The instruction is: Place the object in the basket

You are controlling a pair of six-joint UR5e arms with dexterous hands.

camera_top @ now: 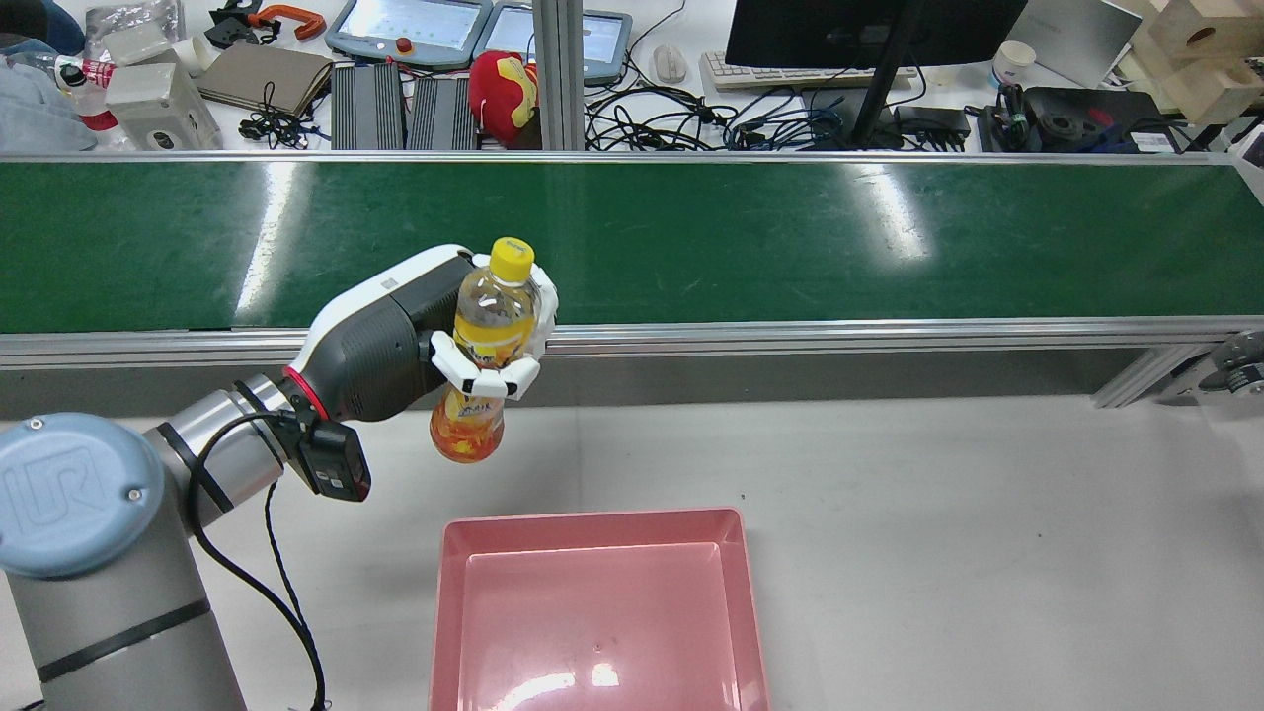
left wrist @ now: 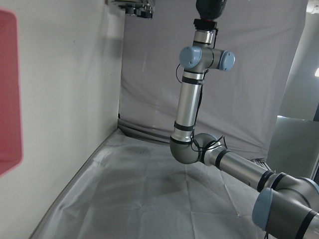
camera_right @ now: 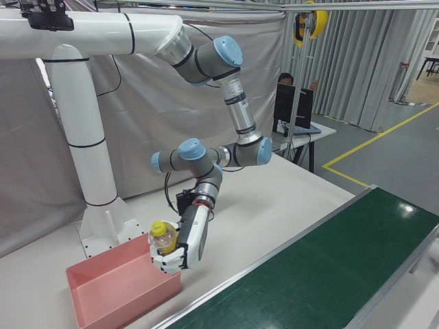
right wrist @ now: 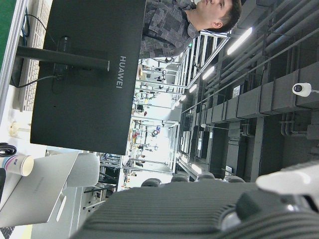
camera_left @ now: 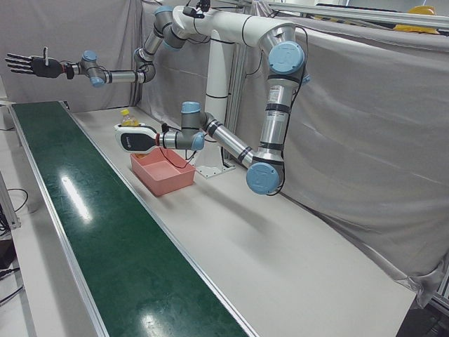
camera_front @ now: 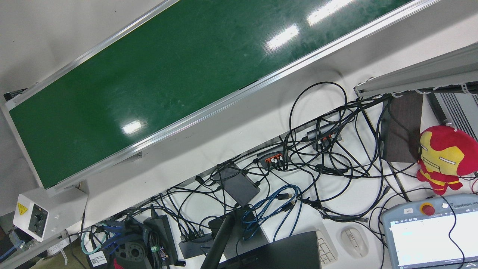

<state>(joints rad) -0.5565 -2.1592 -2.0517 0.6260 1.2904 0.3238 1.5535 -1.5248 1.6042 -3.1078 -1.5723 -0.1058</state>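
Observation:
My left hand [camera_top: 415, 331] is shut on a clear bottle [camera_top: 486, 346] of orange drink with a yellow cap. It holds the bottle nearly upright in the air, over the table strip between the conveyor and the far left corner of the pink basket [camera_top: 592, 528]. The basket looks empty. The same hand [camera_right: 184, 248], bottle [camera_right: 163, 237] and basket [camera_right: 110, 288] show in the right-front view, with the bottle beside the basket's belt-side wall. My right hand [camera_left: 28, 64] is raised high beyond the far end of the belt, fingers spread, holding nothing.
The green conveyor belt [camera_top: 741, 237] runs across behind the basket, with an aluminium rail [camera_top: 790, 336] along its near edge. Beyond it, a desk holds cables, a monitor [camera_top: 869, 30] and teach pendants. Grey table [camera_top: 987, 553] lies to the basket's right.

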